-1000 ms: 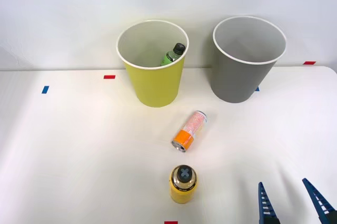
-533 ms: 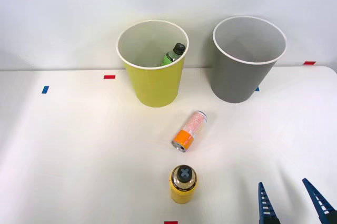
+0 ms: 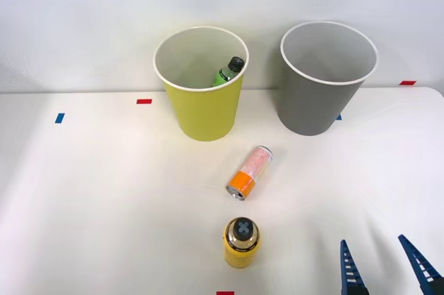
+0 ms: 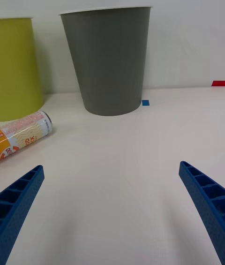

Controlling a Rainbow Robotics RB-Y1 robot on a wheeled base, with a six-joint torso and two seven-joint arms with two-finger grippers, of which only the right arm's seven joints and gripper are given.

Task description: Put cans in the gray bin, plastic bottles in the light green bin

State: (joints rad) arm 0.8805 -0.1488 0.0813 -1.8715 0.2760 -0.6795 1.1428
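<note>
Count, per kind:
- Bins: 2 total. 1 light green bin [image 3: 201,94], 1 gray bin [image 3: 322,87].
- Plastic bottles: 2 total. 1 green bottle [image 3: 227,73], black cap, inside light green bin; 1 yellow bottle [image 3: 241,243], black cap, upright on table [image 3: 104,205].
- Cans: 1. Orange-and-white can [image 3: 249,172], lying on table.
- Tape marks on table: 3 red, 2 blue visible.
- Blue ribbed fingers: 2, set apart.
</note>
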